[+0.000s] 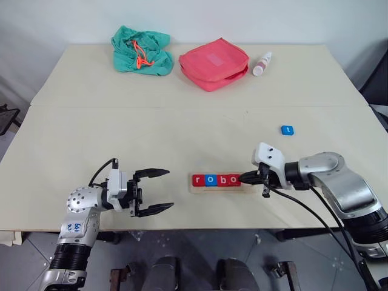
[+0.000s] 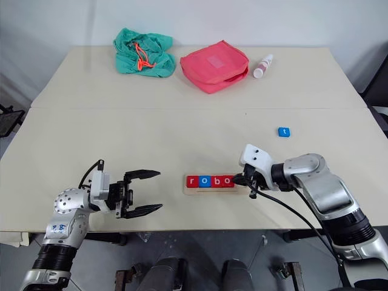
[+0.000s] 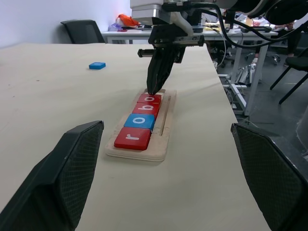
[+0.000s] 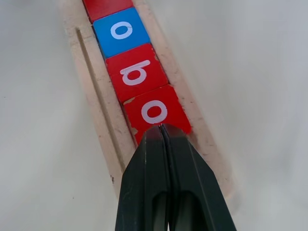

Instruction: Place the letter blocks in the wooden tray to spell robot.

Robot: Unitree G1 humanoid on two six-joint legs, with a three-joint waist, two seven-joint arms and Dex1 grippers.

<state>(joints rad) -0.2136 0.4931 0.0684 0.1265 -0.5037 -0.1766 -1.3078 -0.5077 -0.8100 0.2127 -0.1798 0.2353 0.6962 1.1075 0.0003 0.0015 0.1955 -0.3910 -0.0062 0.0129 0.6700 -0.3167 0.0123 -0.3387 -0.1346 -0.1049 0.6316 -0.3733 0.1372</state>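
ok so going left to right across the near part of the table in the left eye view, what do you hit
left pincer, open → wooden tray holding the red r block, blue o block, red b block, red o block → right pincer, shut, its tip at the last o → blue t block, loose and farther back

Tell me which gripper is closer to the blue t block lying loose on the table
The right. The right gripper, shut, is at the tray's end, with the blue t block a short way beyond it. The left gripper, open, sits off the tray's left end.
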